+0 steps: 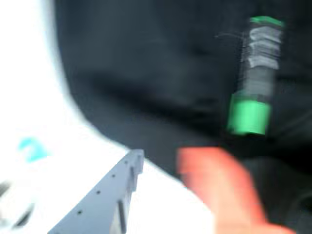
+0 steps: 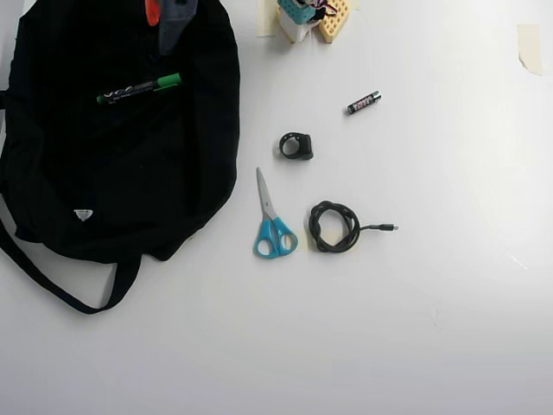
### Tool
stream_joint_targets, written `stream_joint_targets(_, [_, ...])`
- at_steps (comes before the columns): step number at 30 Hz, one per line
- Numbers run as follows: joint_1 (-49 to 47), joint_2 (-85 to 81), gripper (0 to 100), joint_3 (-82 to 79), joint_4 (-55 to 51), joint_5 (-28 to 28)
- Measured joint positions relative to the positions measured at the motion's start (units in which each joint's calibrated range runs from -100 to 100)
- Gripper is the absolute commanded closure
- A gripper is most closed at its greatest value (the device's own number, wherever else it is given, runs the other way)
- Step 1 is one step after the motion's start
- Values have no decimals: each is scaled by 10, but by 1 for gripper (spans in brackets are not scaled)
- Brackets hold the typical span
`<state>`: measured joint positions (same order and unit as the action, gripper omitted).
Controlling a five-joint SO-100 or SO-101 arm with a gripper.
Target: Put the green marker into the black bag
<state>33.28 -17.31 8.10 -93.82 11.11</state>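
The black bag (image 2: pixel 112 173) lies flat at the left of the overhead view, straps trailing toward the bottom left, with a small white tag near its lower part. On its upper fabric rests the green marker (image 2: pixel 138 88), nearly horizontal with its green cap to the right. In the blurred wrist view the marker (image 1: pixel 253 78) stands free on the bag's fabric (image 1: pixel 146 73), green cap nearest. My gripper (image 2: pixel 162 26) hovers over the bag's top edge, just above the marker. Its grey and orange fingers are spread, and the gripper (image 1: pixel 165 158) is open and holds nothing.
On the white table right of the bag lie blue-handled scissors (image 2: pixel 272 223), a coiled black cable (image 2: pixel 335 226), a small black ring-shaped part (image 2: pixel 295 145) and a short black battery (image 2: pixel 364 102). A yellow and teal block (image 2: pixel 313 17) stands at the top edge.
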Motion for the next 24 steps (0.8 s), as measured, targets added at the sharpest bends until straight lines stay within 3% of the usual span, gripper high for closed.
stream_joint_targets(2, [-91, -43, 98, -21, -6, 5])
stream_joint_targets(5, [-212, -77, 98, -123, 1, 68])
stream_joint_targets(11, [-240, -210, 98, -321, 60, -20])
stream_joint_targets(24, [-353, -525, 98, -729, 179, -32])
